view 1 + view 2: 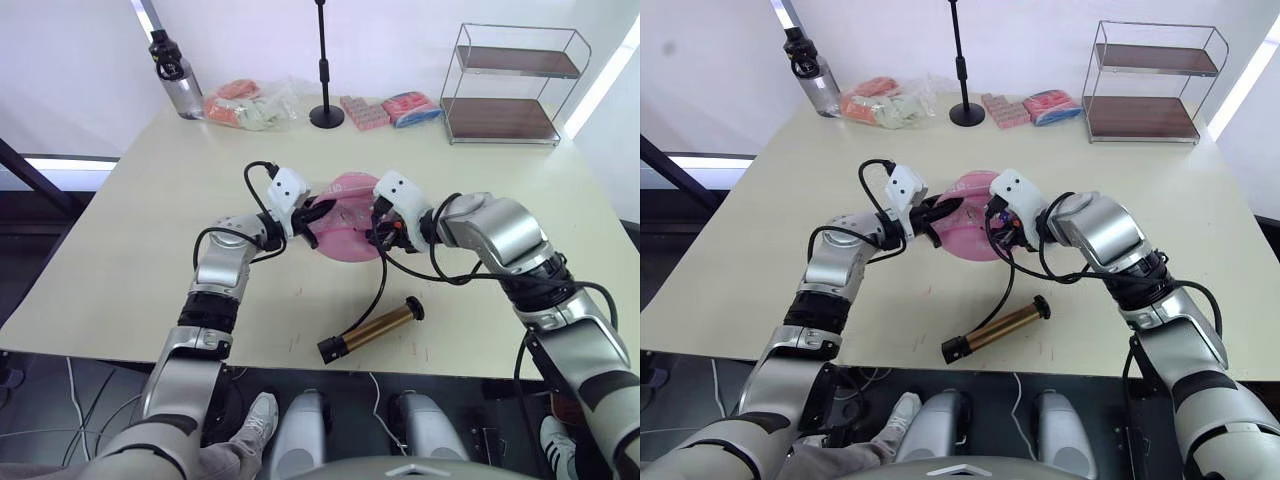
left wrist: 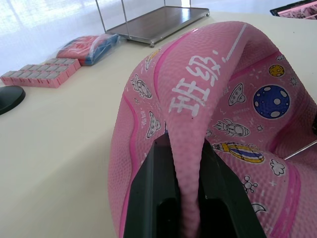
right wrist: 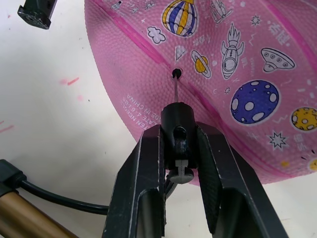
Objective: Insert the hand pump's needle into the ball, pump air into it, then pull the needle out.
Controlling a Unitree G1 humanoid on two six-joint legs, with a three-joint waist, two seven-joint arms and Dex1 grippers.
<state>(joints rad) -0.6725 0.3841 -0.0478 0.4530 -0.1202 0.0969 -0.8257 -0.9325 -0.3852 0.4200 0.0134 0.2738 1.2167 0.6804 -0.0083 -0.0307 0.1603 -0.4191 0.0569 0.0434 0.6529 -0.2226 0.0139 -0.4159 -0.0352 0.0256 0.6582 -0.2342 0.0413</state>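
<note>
- The ball [image 1: 350,228], pink and clearly deflated, is held up above mid-worktop [image 1: 130,230] between both arms.
- The left end effector [image 2: 184,198] is pinching a raised fold of the ball's skin, apparently bracing it so it cannot slide away from the push.
- The right end effector [image 3: 179,148] is clamping the black fitting of the needle [image 3: 176,87]; the pin is pointing at the valve hole [image 3: 176,73], its tip at or just entering it.
- The hand pump [image 1: 372,328] is resting on the worktop near the front edge, its hose [image 1: 378,290] trailing up to the fitting.
- Judgement: insertion in progress; alignment with the hole matters most.
</note>
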